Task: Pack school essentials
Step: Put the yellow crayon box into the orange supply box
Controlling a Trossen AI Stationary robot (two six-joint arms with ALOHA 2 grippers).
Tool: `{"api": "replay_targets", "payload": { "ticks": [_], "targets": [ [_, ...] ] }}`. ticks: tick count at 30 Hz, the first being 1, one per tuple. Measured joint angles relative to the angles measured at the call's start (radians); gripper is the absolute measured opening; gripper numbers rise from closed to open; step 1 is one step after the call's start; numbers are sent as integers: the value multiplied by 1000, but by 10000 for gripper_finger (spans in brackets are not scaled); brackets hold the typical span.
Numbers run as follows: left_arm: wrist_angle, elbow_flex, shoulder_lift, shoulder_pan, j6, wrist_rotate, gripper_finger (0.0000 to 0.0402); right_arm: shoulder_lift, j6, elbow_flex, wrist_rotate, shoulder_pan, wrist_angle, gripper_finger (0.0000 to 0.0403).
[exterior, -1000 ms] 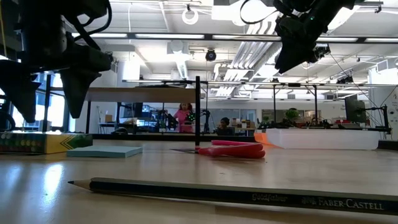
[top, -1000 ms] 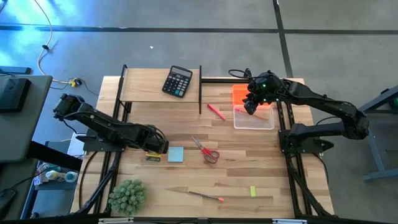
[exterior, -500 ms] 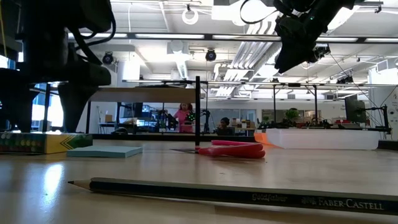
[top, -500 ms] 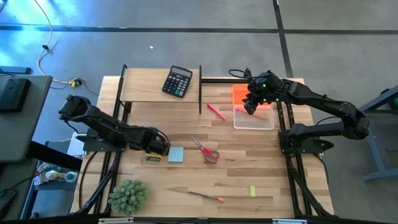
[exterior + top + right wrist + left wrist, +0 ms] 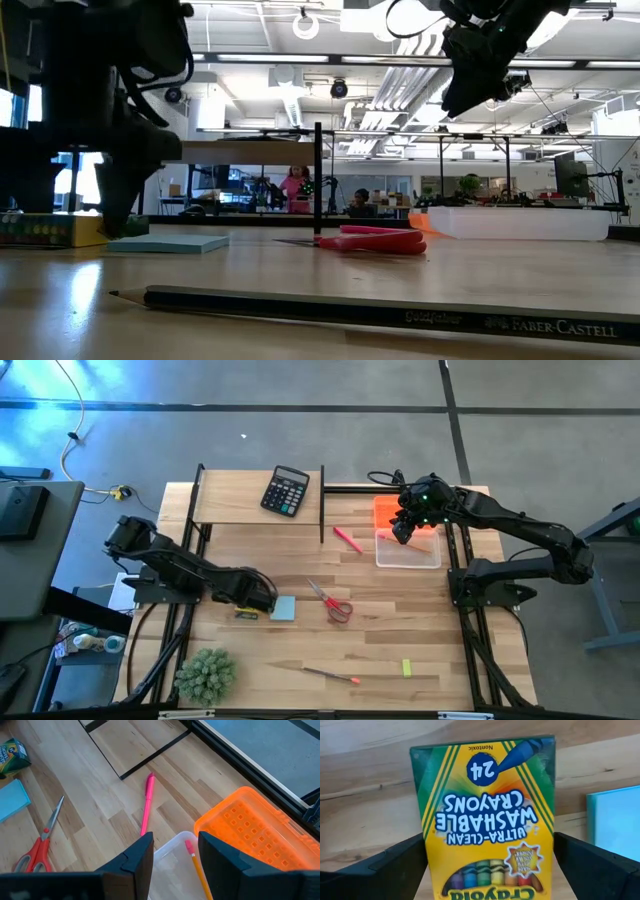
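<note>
The yellow crayon box (image 5: 487, 815) lies flat on the table, left of the pale blue note pad (image 5: 283, 608). My left gripper (image 5: 490, 867) is open and low over the box, one finger on each side; I cannot tell whether they touch it. Red-handled scissors (image 5: 332, 602) lie at mid-table, and the pink-red marker (image 5: 347, 539) lies beyond them. A pencil (image 5: 325, 674) and the lime-green eraser (image 5: 407, 668) lie near the near edge. My right gripper (image 5: 175, 855) is open, hovering above the clear bin (image 5: 408, 550), where another pencil (image 5: 197, 867) lies.
An orange lid (image 5: 385, 510) lies against the bin's far side. A black calculator (image 5: 286, 491) sits on the raised shelf at the far edge. A spiky green plant (image 5: 205, 675) stands at the near left corner. Black frame rails run along both table sides.
My left gripper has come down and moved slightly toward the table's right, so that it now straddles the crayon box. The box and the other things have stayed put.
</note>
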Motion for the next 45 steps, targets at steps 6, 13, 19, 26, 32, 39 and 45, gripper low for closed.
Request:
{"api": "replay_targets", "payload": {
  "ticks": [6, 13, 19, 26, 32, 39, 45],
  "targets": [
    [14, 2, 26, 0, 24, -7, 400, 0, 1, 0, 0, 0, 0, 145],
    [16, 2, 26, -1, 34, -18, 394, 0, 0, 0, 0, 0, 0, 145],
    [22, 2, 27, -1, 35, -24, 365, 0, 2, 0, 0, 0, 0, 145],
    [23, 1, 26, -1, 61, -30, 333, 0, 0, 0, 0, 0, 0, 145],
    [13, -2, 3, 0, 89, -37, 329, 0, 1, 0, 0, 0, 0, 145],
    [4, -2, -66, 0, 142, -65, 329, 0, 0, 0, 0, 0, 0, 145],
    [14, -1, -130, 0, 218, -100, 329, 0, 2, 0, 0, 0, 0, 145]
  ]
}}
